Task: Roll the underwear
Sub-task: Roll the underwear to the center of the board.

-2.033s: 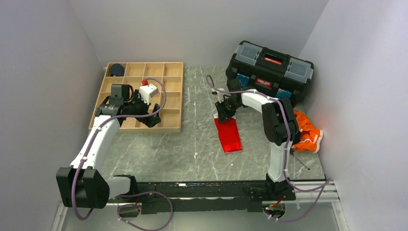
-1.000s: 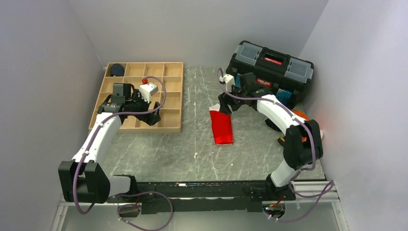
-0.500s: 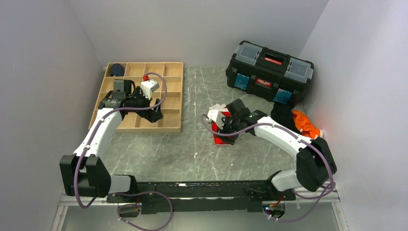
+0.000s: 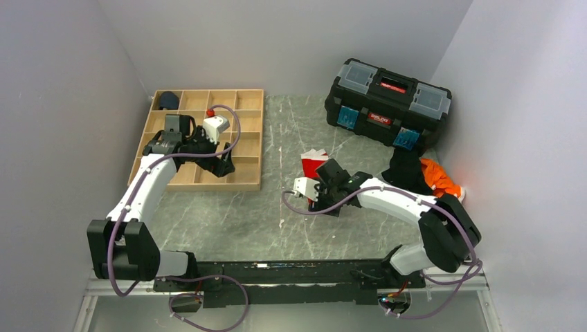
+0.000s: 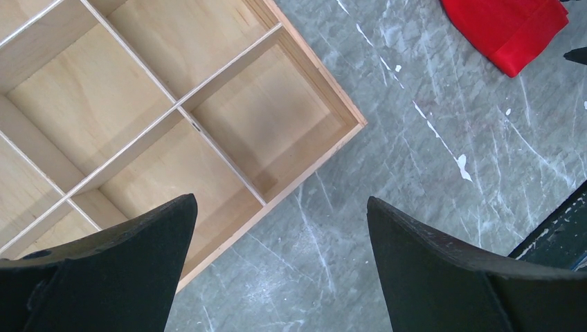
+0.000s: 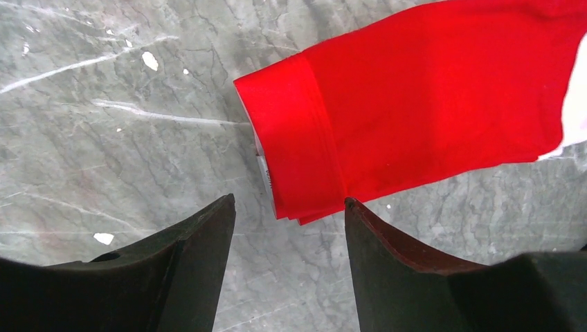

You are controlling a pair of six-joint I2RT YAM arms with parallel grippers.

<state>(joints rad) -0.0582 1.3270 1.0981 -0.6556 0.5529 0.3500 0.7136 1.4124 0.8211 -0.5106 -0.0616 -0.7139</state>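
Note:
The underwear (image 6: 429,104) is a bright red folded strip lying flat on the grey marble table, with white trim at its far end. In the top view only its far end (image 4: 315,163) shows behind my right wrist. My right gripper (image 6: 289,202) is open and low over the table, its two fingertips on either side of the strip's near folded end, holding nothing. From above, this right gripper (image 4: 323,197) sits mid-table. My left gripper (image 5: 280,202) is wide open and empty, hovering above the near right corner of the wooden tray (image 5: 208,117). The underwear (image 5: 509,28) shows far off there.
The wooden tray (image 4: 249,181) of compartments holds a dark navy bundle (image 4: 167,102) in its back left cell. A black toolbox (image 4: 387,97) stands at the back right. A black cloth (image 4: 405,169) and an orange cloth (image 4: 443,180) lie by the right wall.
My right arm has swung from the underwear's far end toward me and risen a little at its near end, jaws now open. The strip shifted slightly left. The left arm barely moved.

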